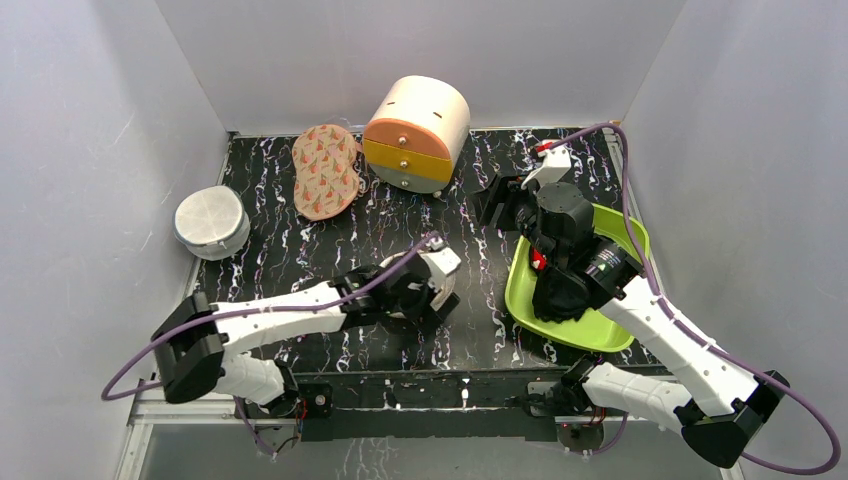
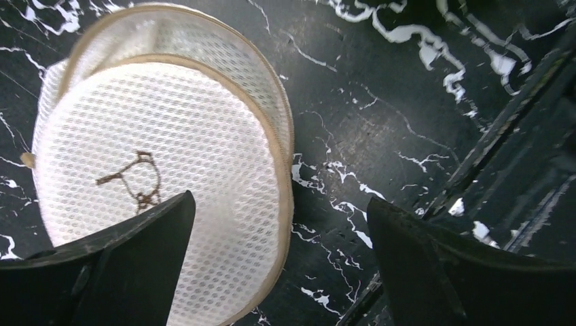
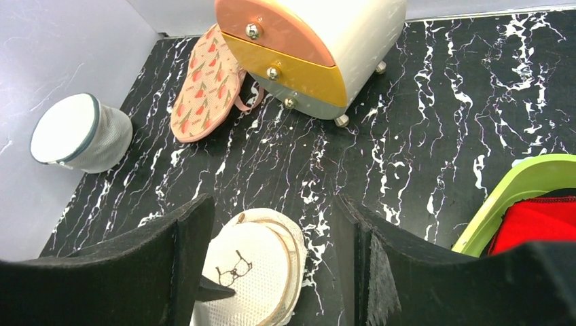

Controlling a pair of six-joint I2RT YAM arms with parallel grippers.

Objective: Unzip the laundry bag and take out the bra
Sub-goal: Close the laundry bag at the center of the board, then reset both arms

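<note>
1. In the left half of the left wrist view, the round dome-shaped laundry bag of pale pinkish-white mesh [image 2: 163, 170] is seen lying on the black marbled tabletop [image 2: 380, 102]. The left gripper [image 2: 280, 207] is held apart with nothing in it. One finger [image 2: 129, 272] overlaps the bag's lower edge, but contact cannot be confirmed. If that finger is touching, the light pouch could be dragged or flipped when the arm is lifted away.
2. At the lower right of the right wrist view, the folded bright red bra [image 3: 540, 221] is seen inside the lime-green plastic tray [image 3: 516, 180], well apart from the bag at lower centre. The right gripper [image 3: 275, 204] is partly open and empty, so the removal is judged done. A careless retreat could catch the fabric or knock the tray rim.
3. In the top view, most of the tray is covered by the right arm [image 1: 680, 340], and the bag at centre is hidden by the left arm [image 1: 290, 310]. How securely the bra lies cannot be checked there. The cream drawer unit [image 1: 415, 130], the carrot-print pad [image 1: 325, 170] and the white round mesh case [image 1: 212, 220] stand well apart and are judged safe.
</note>
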